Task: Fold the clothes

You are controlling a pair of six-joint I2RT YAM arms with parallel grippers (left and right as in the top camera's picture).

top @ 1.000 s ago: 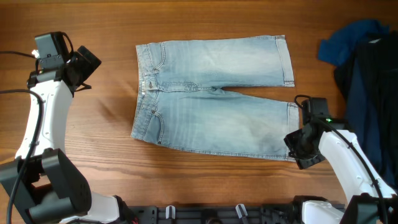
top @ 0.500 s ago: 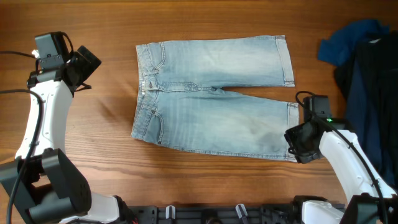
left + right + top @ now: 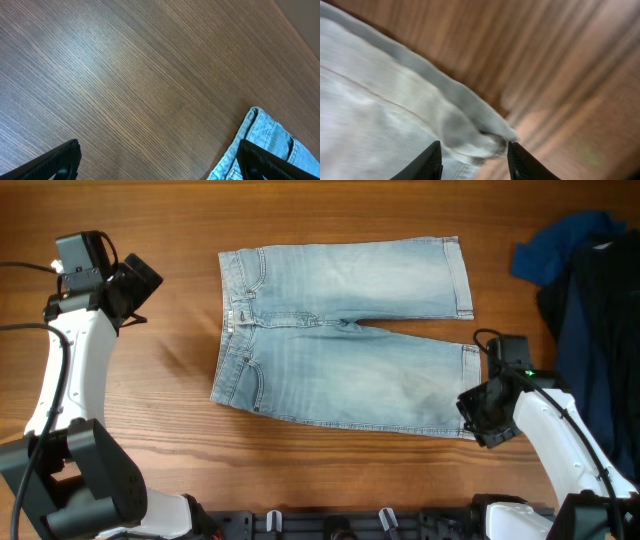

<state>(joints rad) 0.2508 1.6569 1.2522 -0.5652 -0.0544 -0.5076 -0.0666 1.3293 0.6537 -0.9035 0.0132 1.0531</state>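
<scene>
A: Where are the jeans [image 3: 340, 335] now?

B: They lie flat in the middle of the counter [image 3: 180, 470], the waist toward the left edge and both cuffs toward the right edge. A dark blue garment [image 3: 560, 245] and a black garment [image 3: 600, 330] are heaped at the right edge, apart from them.

A: And the hands?

B: The left hand [image 3: 135, 285] hovers wide open, holding nothing, near the left edge, just beside the waist corner. The right hand [image 3: 474, 160] is at the near cuff; in the right wrist view its fingers [image 3: 422, 162] stand on both sides of the hem corner, only partly closed. I cannot tell if they pinch it already.

A: How will the denim handle?

B: I think it is soft but rather thick and heavy, so it drapes and may drag on the wood. The stitched hem is the firmest place to take hold.
</scene>
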